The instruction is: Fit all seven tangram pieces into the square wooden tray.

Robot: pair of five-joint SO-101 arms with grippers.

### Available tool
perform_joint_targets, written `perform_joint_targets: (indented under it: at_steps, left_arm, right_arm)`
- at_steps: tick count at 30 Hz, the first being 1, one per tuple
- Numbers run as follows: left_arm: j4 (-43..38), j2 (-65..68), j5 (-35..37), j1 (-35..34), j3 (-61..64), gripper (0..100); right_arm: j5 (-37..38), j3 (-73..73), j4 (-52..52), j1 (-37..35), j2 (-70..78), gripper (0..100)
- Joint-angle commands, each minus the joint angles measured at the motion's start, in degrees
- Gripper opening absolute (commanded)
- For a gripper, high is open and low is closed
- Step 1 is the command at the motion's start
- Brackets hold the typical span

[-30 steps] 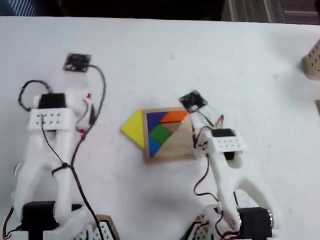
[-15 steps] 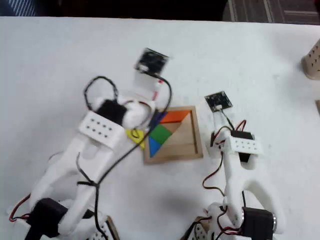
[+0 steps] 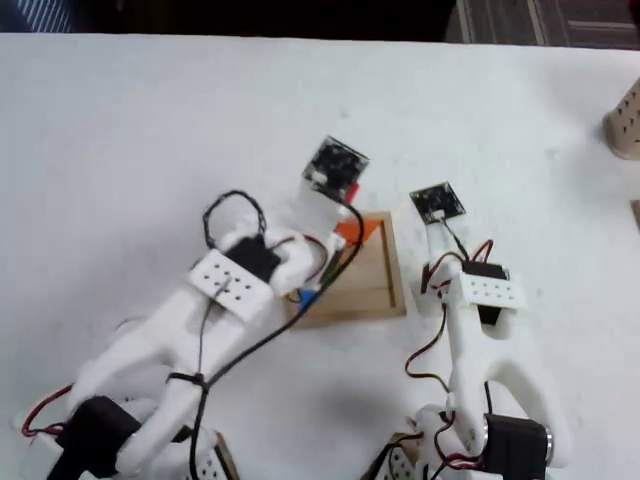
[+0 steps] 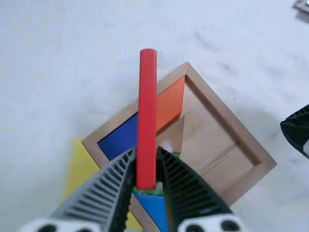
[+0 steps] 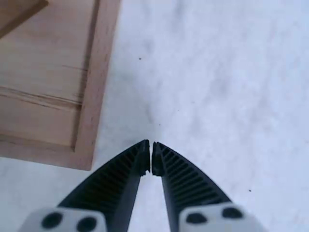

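Left gripper point(image 4: 146, 162) is clamped on a flat red wooden piece point(image 4: 147, 106). Piece is held on edge, gripped at one end, the rest sticking out past the fingertips. It hangs over the filled side of the square wooden tray point(image 4: 215, 137), along the line where the orange wooden piece point(image 4: 171, 101) meets the dark blue wooden piece point(image 4: 118, 140). Can't tell whether its far end touches anything.

Light blue wooden triangle point(image 4: 152, 212) lies in the tray right under the fingers, with a sliver of a green wooden piece point(image 4: 157, 192) showing between them. Other half of the tray is bare wood. Yellow wooden triangle point(image 4: 79, 169) lies flat on the table outside the tray, against the rim on the dark blue side.

Right gripper point(image 5: 150, 158) has its fingers closed to a hairline gap and grips nothing. It sits low over the table just beside a tray corner, clear of the rim.

High view: left arm lies diagonally across the tray's left part, and the right arm stands to the tray's right. White table point(image 3: 150, 120) has a matte top. Tan perforated block point(image 3: 625, 125) sits at the right edge, well apart from the tray. Beyond the far edge there is a dark strip of room and striped flooring point(image 3: 540, 20).
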Motion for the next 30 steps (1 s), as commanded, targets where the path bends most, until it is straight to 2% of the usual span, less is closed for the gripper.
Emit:
perform_joint_targets:
  at_steps: [1, 5, 11, 19, 24, 30]
  left_arm:
    - [-1.3, -0.2, -1.2, 2.9, -0.1, 2]
    - [0.0, -0.2, -9.6, 3.1, 0.9, 2]
    - [4.6, -0.7, -17.5, 5.8, 1.1, 2]
    - [8.7, -0.4, -20.0, 8.8, 1.1, 2]
    - [11.4, -0.3, -31.4, 8.8, 1.1, 2]
    - [11.7, -0.2, -32.2, 8.8, 2.3, 2]
  right_arm:
    - [-0.4, 0.1, -0.8, 0.5, -2.2, 1.7]
    - [-0.4, 0.2, -0.9, 0.5, -2.2, 1.8]
    - [-0.4, 0.2, -0.9, 0.5, -2.2, 1.8]
    - [-0.4, 0.2, -0.9, 0.5, -2.2, 1.8]
    - [-0.4, 0.2, -0.9, 0.5, -2.2, 1.8]
    - [-0.4, 0.2, -0.9, 0.5, -2.2, 1.8]
